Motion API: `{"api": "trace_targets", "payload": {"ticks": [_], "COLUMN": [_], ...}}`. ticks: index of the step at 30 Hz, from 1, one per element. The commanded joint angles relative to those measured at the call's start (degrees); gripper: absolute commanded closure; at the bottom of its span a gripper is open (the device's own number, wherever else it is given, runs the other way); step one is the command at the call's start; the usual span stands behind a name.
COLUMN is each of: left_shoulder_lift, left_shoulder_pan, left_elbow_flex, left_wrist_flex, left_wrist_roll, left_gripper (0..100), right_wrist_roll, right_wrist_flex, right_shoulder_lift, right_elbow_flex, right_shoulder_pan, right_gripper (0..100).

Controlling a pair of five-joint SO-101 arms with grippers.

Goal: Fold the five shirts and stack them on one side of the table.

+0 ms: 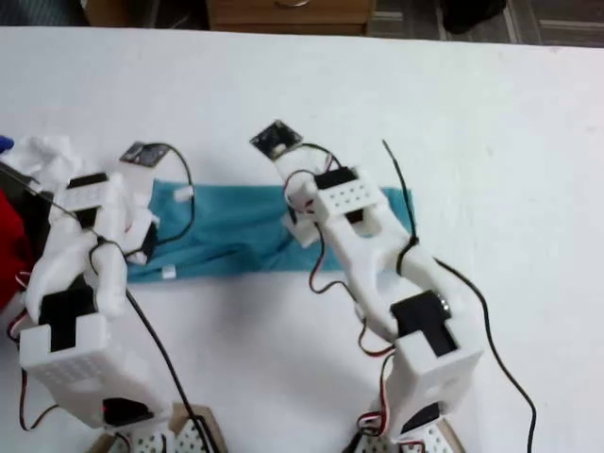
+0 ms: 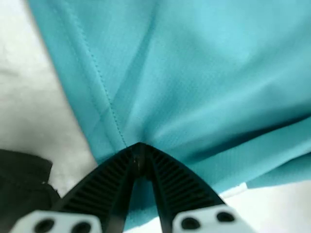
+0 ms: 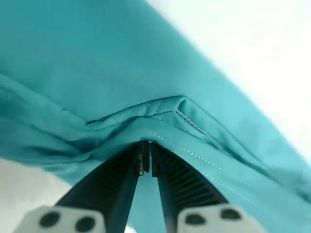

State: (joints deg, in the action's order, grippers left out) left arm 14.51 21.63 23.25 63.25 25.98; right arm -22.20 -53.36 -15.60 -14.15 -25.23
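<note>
White arms (image 1: 363,253), black cables (image 1: 156,344), ribbed black claws (image 2: 138,148)

white table (image 1: 491,104), wooden cabinet (image 1: 288,13) behind

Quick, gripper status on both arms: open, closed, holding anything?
Left gripper: closed, pinching the teal shirt by its stitched edge.
Right gripper: closed, pinching a bunched fold of the teal shirt.
</note>
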Motion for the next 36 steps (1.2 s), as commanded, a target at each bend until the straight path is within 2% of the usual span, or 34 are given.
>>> {"api": "trace_targets", "payload": {"ticks": [1, 6, 13, 17, 22, 27, 32, 36], "left_shoulder_lift": [0.6, 0.6, 0.6, 0.6, 0.6, 0.6, 0.6, 0.6], "left_shoulder_pan": [0.2, 0.2, 0.2, 0.2, 0.2, 0.2, 0.2, 0.2], "left_elbow_flex": [0.0, 0.0, 0.0, 0.0, 0.0, 0.0, 0.0, 0.0], "left_wrist_flex": [-2.8, -2.8, -2.8, -2.8, -2.8, -2.8, -2.8, -2.8], "left_wrist_roll": [0.0, 0.0, 0.0, 0.0, 0.0, 0.0, 0.0, 0.0], "left_gripper": [97, 97, 97, 97, 97, 97, 97, 97], "right_wrist_roll": [0.4, 0.4, 2.2, 7.0, 7.6, 7.6, 7.2, 7.1], "right_wrist_flex": [1.9, -3.0, -16.3, -16.5, -14.2, -14.3, -21.2, -24.6], "right_shoulder_lift": [-4.0, -7.2, 0.0, 0.8, -3.5, -8.3, -9.7, -6.6], "right_elbow_flex": [3.3, 11.6, 22.7, 21.0, 18.1, 18.0, 18.0, 18.0], "right_shoulder_pan": [-0.1, 0.0, -1.3, -4.6, -10.4, -13.1, -16.0, -15.6], "right_gripper": [97.8, 97.8, 97.8, 97.8, 97.8, 97.8, 97.8, 97.8]}}
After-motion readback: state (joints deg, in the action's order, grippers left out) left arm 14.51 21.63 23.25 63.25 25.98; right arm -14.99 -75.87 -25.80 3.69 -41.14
